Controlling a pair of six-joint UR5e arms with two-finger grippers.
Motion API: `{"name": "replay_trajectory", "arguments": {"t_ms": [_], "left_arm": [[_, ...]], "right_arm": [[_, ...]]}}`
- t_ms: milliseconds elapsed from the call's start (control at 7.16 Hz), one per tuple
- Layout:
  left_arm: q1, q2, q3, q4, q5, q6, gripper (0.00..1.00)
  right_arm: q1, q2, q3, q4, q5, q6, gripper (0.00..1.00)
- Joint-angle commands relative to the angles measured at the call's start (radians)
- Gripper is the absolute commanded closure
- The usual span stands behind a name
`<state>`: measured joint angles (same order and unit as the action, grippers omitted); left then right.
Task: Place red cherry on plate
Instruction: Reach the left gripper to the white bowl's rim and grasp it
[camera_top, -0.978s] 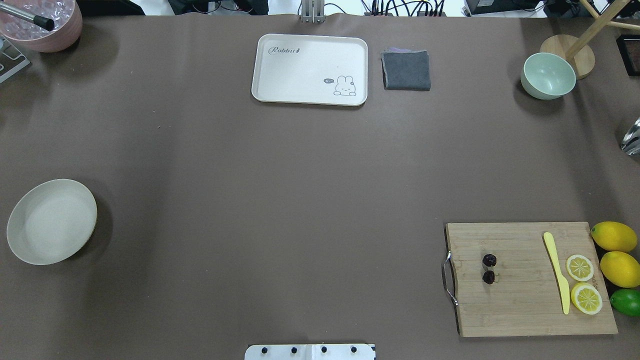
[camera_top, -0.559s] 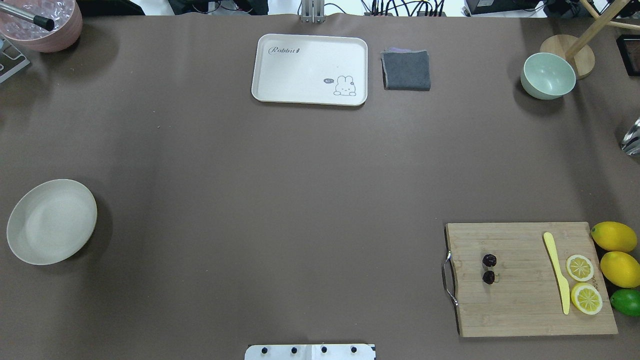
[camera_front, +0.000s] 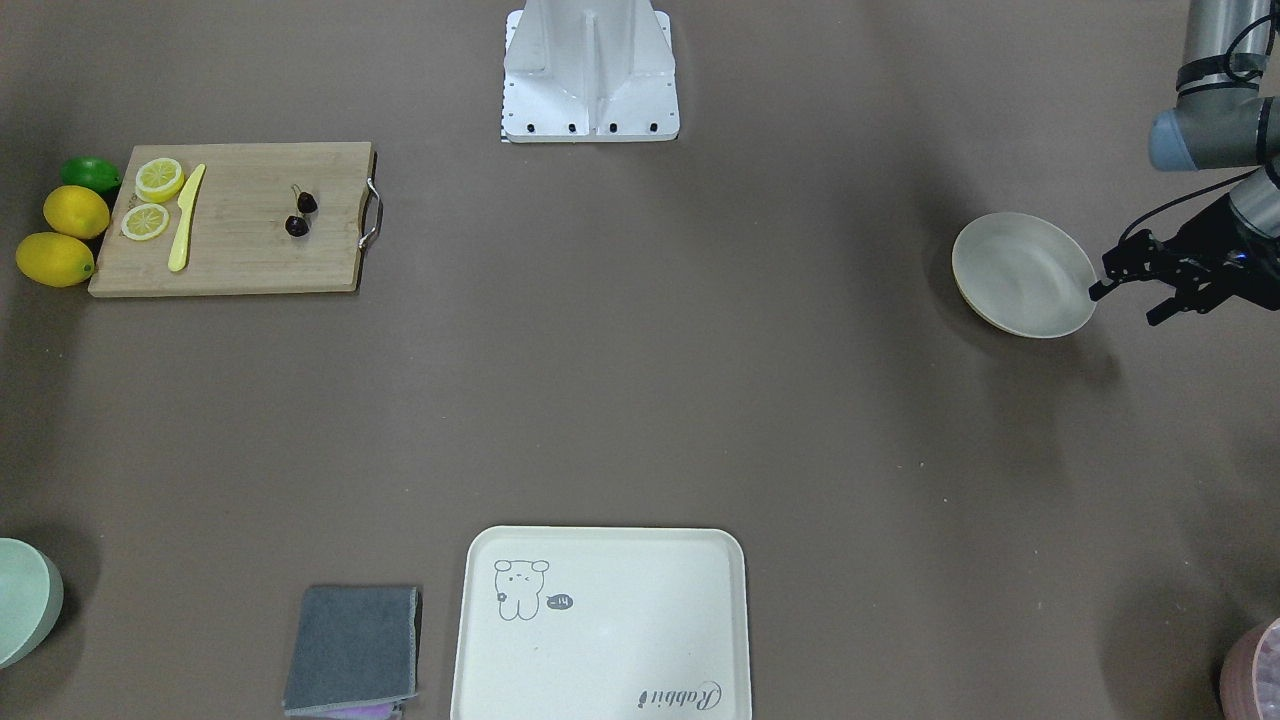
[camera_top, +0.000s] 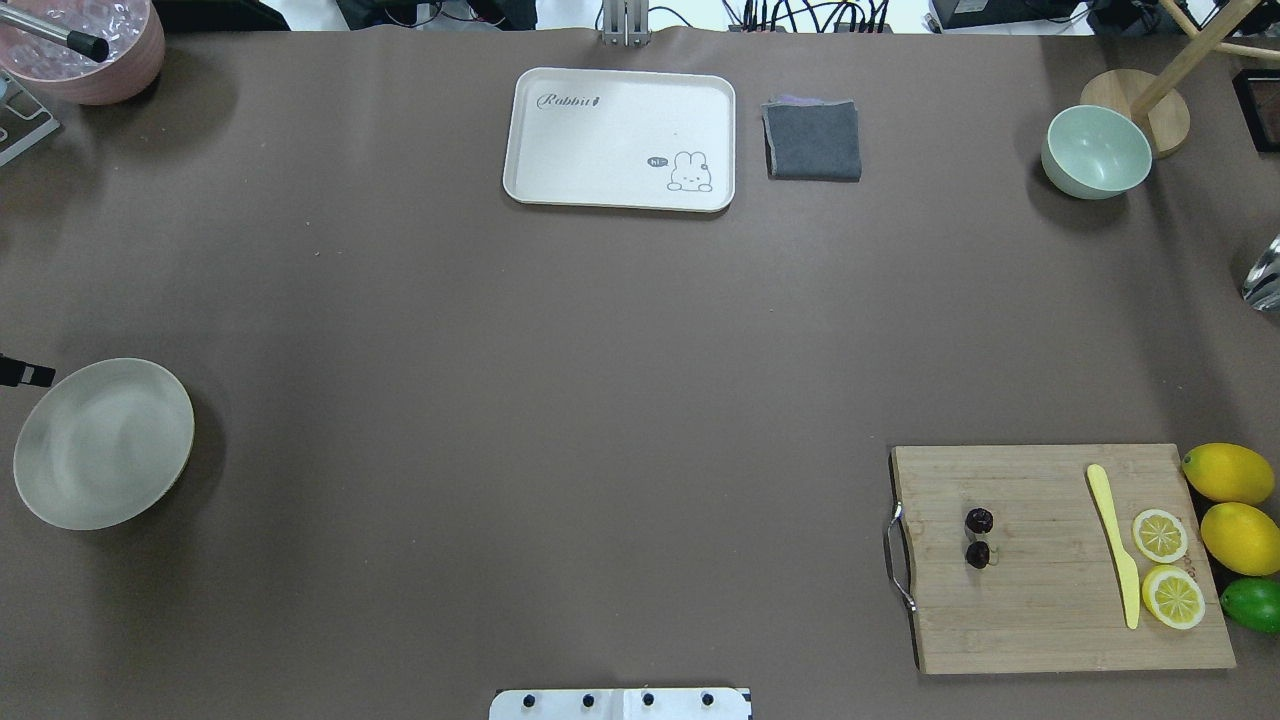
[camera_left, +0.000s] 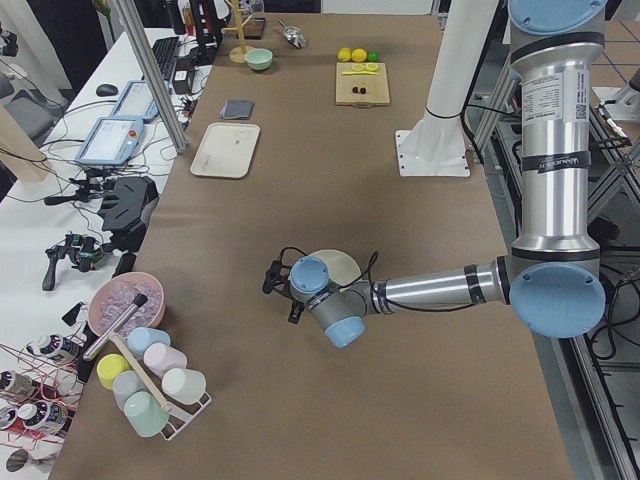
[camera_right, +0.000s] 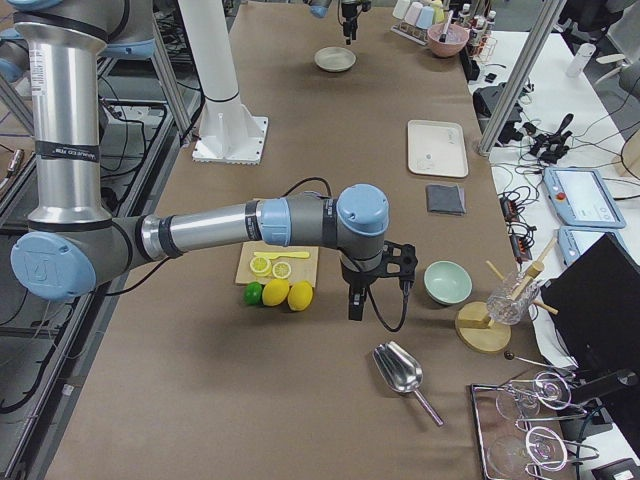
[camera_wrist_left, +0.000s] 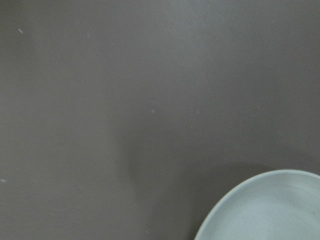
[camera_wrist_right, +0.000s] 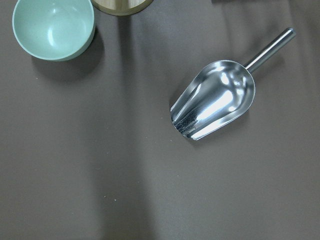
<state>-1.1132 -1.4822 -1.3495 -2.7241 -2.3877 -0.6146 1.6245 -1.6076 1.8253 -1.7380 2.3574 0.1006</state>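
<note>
The red cherry (camera_top: 979, 520) is a dark pair lying on the left part of a wooden cutting board (camera_top: 1050, 610) at the near right; it also shows in the front view (camera_front: 298, 226). The round cream plate (camera_top: 104, 443) sits at the table's far left, and its rim shows in the left wrist view (camera_wrist_left: 265, 210). My left gripper (camera_front: 1125, 305) hovers open just beyond the plate's (camera_front: 1022, 273) outer edge, with one fingertip (camera_top: 28, 375) showing overhead. My right gripper (camera_right: 355, 300) hangs past the lemons, far from the cherry; it is open.
A yellow knife (camera_top: 1115, 545), lemon slices (camera_top: 1160, 535), whole lemons (camera_top: 1228, 472) and a lime (camera_top: 1252, 603) are on or beside the board. A rabbit tray (camera_top: 620, 138), grey cloth (camera_top: 812, 140) and green bowl (camera_top: 1096, 150) line the far side. A metal scoop (camera_wrist_right: 215, 102) lies below the right wrist.
A left fingertip has come into the overhead view at the left edge beside the plate, and a shadow now falls on the plate. The cherry has not moved.
</note>
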Motion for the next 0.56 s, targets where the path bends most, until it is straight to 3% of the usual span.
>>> {"name": "replay_trajectory", "arguments": {"t_ms": [0, 279, 419], "left_arm": [[0.042, 0.000, 0.013, -0.037, -0.007, -0.024, 0.14], [0.044, 0.017, 0.023, -0.083, -0.007, -0.019, 0.39], [0.044, 0.017, 0.023, -0.083, -0.007, -0.019, 0.60]], "right_arm": [[0.000, 0.000, 0.000, 0.000, -0.001, 0.001, 0.00], [0.000, 0.000, -0.001, 0.000, -0.001, 0.001, 0.00], [0.000, -0.002, 0.000, 0.000, -0.001, 0.001, 0.00]]}}
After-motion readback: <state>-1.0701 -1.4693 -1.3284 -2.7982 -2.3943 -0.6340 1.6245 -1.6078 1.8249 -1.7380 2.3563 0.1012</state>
